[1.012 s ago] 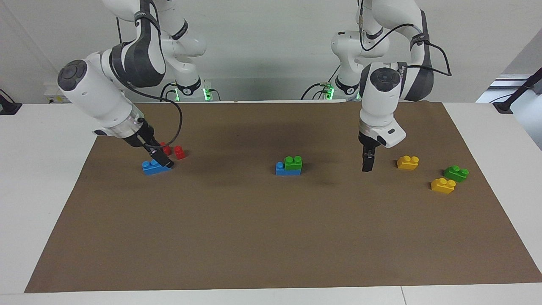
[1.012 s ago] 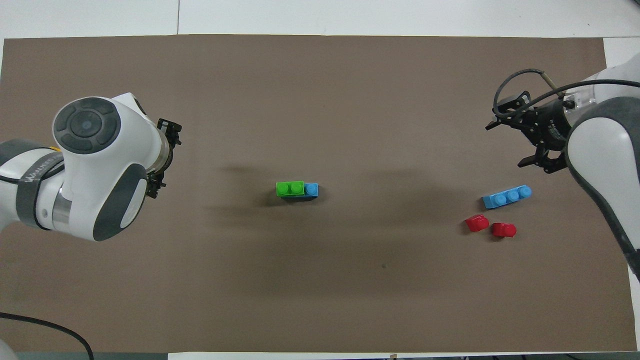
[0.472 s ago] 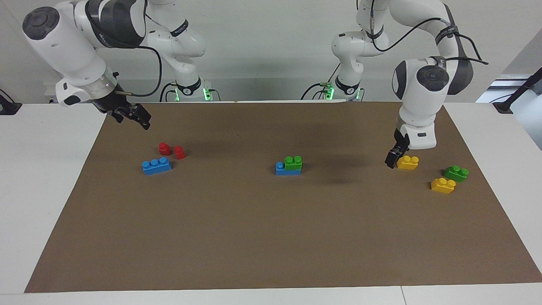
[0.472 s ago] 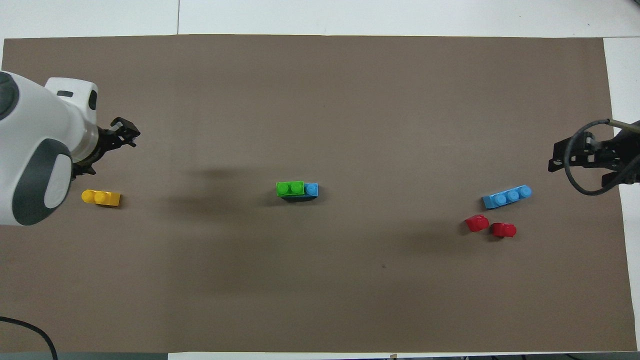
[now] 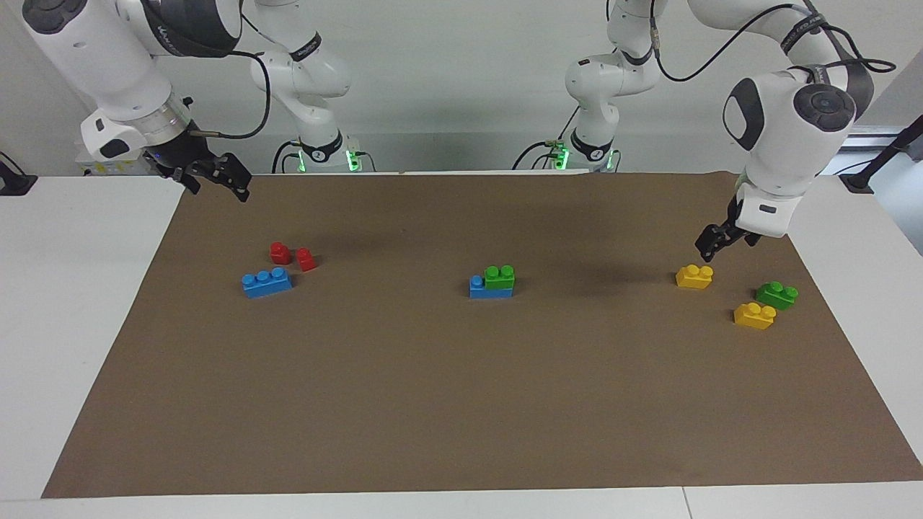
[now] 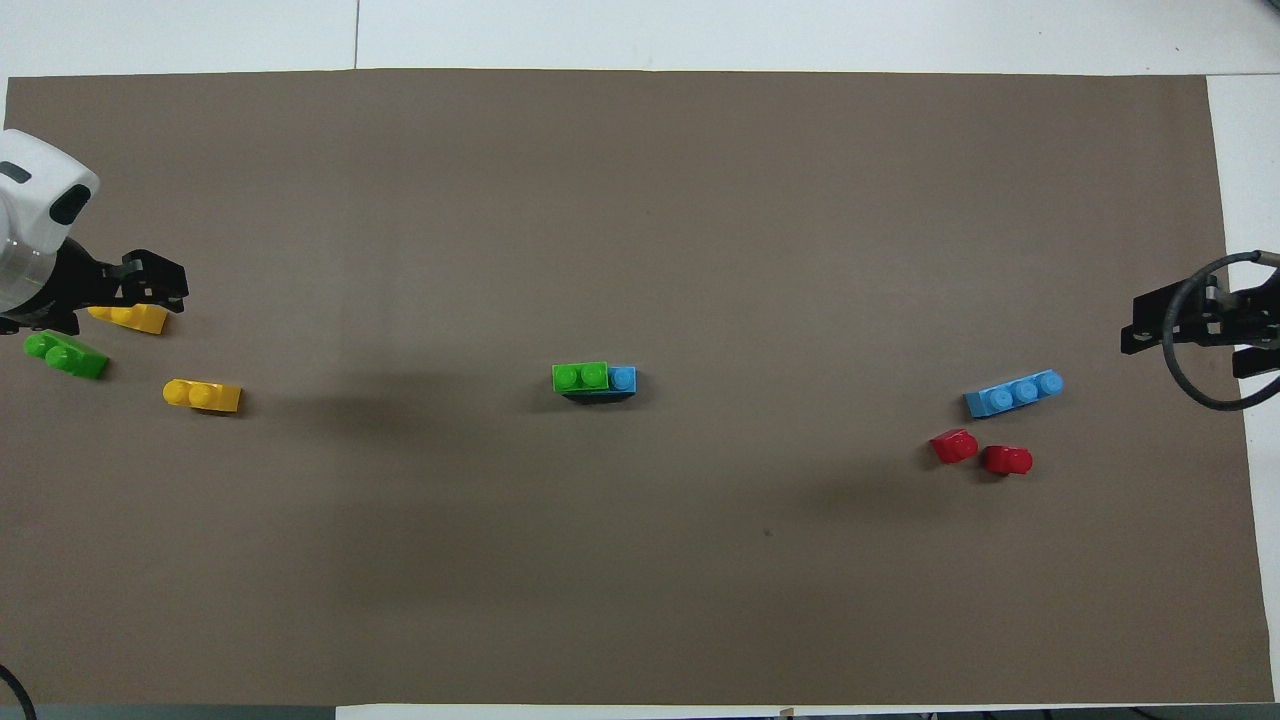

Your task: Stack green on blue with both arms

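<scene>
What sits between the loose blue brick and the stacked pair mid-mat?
Nothing. In both views only bare brown mat separates the loose blue brick from the green-on-blue stack. The two red blocks lie beside the loose brick, nearer the robots.

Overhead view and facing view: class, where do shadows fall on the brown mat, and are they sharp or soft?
Overhead view: a dark, tight shadow under the stacked blue brick, with soft, blurry patches on the brown mat beside it. Facing view: similar soft smudges beside the stack.
</scene>
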{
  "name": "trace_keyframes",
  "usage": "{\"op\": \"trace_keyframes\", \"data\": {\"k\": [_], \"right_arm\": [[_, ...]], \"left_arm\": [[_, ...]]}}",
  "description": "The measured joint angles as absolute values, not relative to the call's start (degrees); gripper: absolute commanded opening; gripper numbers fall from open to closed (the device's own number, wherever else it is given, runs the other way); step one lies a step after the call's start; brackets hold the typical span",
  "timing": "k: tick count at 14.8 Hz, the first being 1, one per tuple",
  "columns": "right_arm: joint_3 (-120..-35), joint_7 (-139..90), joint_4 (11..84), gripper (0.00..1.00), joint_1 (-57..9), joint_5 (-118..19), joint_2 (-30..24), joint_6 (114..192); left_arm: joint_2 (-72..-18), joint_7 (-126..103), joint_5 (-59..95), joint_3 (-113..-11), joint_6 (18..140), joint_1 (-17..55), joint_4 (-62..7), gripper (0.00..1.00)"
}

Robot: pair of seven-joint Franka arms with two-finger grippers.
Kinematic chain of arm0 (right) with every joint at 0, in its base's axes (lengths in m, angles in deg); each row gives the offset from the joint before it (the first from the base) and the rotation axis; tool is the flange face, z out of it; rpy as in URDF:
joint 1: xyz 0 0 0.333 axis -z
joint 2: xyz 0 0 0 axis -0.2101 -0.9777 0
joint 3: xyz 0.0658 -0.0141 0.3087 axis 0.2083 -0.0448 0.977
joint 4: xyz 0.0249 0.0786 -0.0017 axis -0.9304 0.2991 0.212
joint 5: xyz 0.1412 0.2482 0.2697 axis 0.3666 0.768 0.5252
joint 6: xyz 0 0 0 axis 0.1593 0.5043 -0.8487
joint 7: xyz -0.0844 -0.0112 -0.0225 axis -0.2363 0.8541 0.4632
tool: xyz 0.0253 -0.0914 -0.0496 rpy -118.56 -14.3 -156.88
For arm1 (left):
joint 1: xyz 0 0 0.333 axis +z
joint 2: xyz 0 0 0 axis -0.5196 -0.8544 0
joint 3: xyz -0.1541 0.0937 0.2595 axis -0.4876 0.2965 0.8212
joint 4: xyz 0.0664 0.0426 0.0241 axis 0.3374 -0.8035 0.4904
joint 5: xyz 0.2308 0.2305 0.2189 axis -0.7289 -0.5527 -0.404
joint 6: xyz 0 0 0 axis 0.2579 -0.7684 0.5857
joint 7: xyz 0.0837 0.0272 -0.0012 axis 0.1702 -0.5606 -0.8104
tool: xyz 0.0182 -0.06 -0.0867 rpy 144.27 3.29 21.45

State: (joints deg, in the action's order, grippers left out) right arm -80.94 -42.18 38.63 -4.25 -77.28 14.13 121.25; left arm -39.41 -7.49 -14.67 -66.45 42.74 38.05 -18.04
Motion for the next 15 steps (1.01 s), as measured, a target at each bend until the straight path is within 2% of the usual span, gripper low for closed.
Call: {"op": "trace_keyframes", "data": {"k": [6,15], "right_arm": [[-80.2,-42.1,36.8,1.00,-4.9,-77.3,14.1,121.2],[-80.2,-40.0,36.6,1.00,-5.0,-79.1,13.9,121.2]], "left_arm": [[-39.3,-2.9,-9.7,-67.5,26.6,37.7,-8.9,1.00],[-39.3,-2.9,-9.3,-68.5,25.5,37.6,-7.4,1.00]]}}
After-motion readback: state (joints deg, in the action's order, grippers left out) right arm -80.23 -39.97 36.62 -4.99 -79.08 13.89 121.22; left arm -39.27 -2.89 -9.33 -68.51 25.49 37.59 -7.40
